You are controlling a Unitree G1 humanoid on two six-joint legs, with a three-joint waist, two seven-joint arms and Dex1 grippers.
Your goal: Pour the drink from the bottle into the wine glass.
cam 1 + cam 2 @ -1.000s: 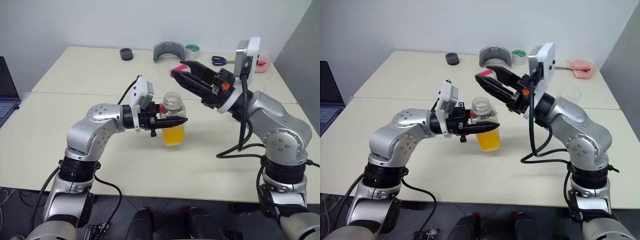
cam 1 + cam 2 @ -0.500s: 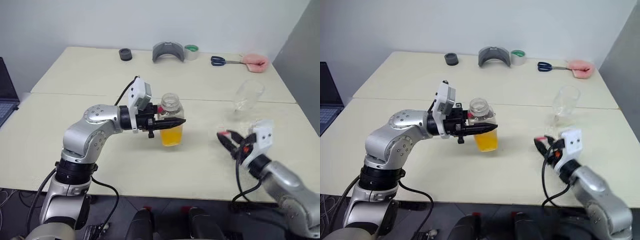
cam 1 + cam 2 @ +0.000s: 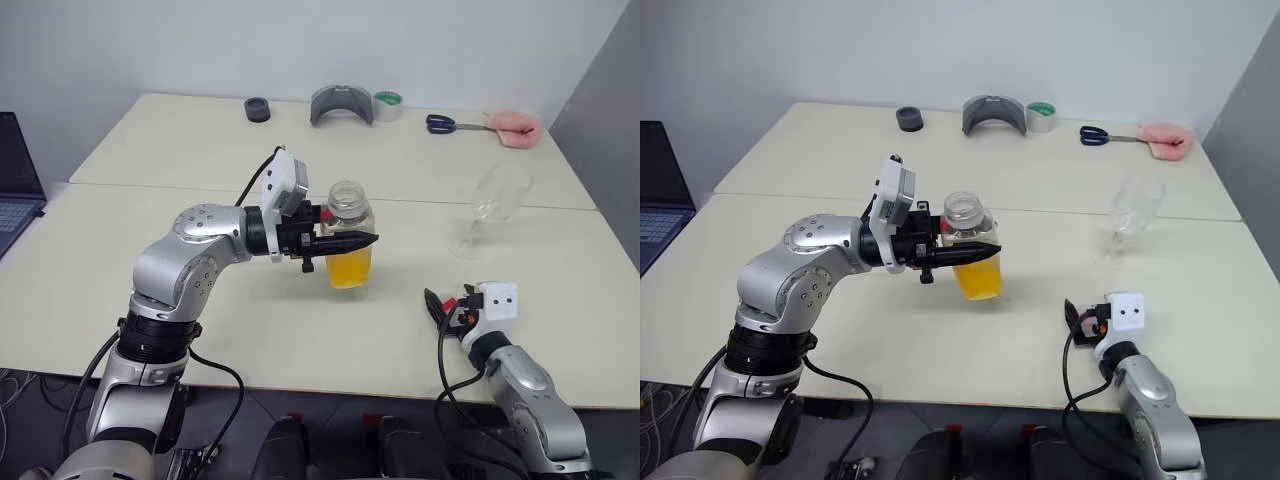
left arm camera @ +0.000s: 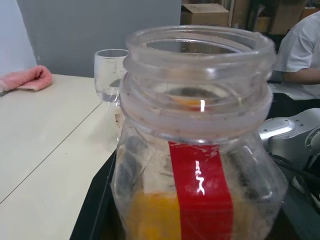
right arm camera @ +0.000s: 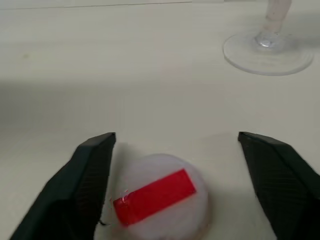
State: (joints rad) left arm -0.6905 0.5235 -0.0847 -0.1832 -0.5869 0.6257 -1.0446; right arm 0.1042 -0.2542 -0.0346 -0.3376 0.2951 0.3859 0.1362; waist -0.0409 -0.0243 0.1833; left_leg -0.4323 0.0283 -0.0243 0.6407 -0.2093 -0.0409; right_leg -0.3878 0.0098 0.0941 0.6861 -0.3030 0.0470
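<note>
The small clear plastic bottle [image 3: 349,248] with its wide open neck and red-and-white label strip is held upright well above the pale cream table [image 3: 130,259], near the middle of it; the left gripper [image 3: 345,241] has its two black fingers clamped across the bottle's shoulder, just under the threaded neck, which looks the sensible place to take it, since the ridge there should stop it sliding. The bright orange-yellow drink [image 3: 348,270] fills only the lower part, so I'd judge the load light; thin plastic like that may give a little under the squeeze, and its smooth wall could be slippery if tipped fast.

The clear stemmed wine glass [image 3: 492,205] stands well apart on the robot's right, upright on its round foot; with a thin stem and a rounded bowl it looks fragile and top-heavy, easy to knock with the bottle's lip, so the pour wants the neck brought over the rim without touching.

The right gripper [image 5: 175,182] sits low at the table's near edge, jaws spread wide and gripping nothing; the round white cap with a red stripe [image 5: 159,199] lies flat on the table between its fingers [image 5: 87,175].
</note>
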